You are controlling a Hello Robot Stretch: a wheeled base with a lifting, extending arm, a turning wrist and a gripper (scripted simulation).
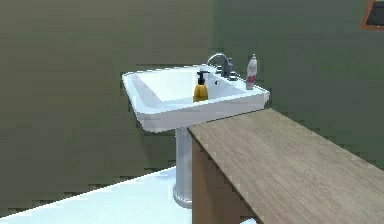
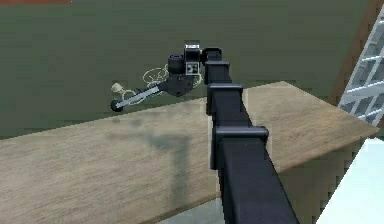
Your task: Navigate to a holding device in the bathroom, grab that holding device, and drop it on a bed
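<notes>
1. The gripper [image 2: 128,97] sits at the far end of the dark arm [image 2: 235,140], which stretches out across a wooden counter [image 2: 90,165] toward a green wall [image 2: 60,60]. I cannot tell whether the gripper is open, closed or gripping.
2. At the finger ends is a small pale wiry thing [image 2: 118,90], just above the counter's far edge, with the wall behind it. From its place it is probably the holding device, but its shape is too small to be sure. I cannot tell whether the gripper holds it.
3. The step in hand looks like the grab. To do it well, the gripper should stay level with the wiry thing and get a sure hold on it. It should then lift straight up, clear of the counter, before the arm draws back. That way nothing drags on the wood or catches on the wall.
4. The arm side view gives the arm, the gripper, the wiry thing and a white barred frame [image 2: 365,75] at its right edge.
5. The forward view gives what lies ahead: a white pedestal sink [image 1: 160,105] against the wall. In the sink's basin is an amber soap bottle [image 1: 201,88], and on the rim are a tap [image 1: 222,65] and a pale bottle [image 1: 252,70]. The counter's end fills the lower right, just beside the sink.
</notes>
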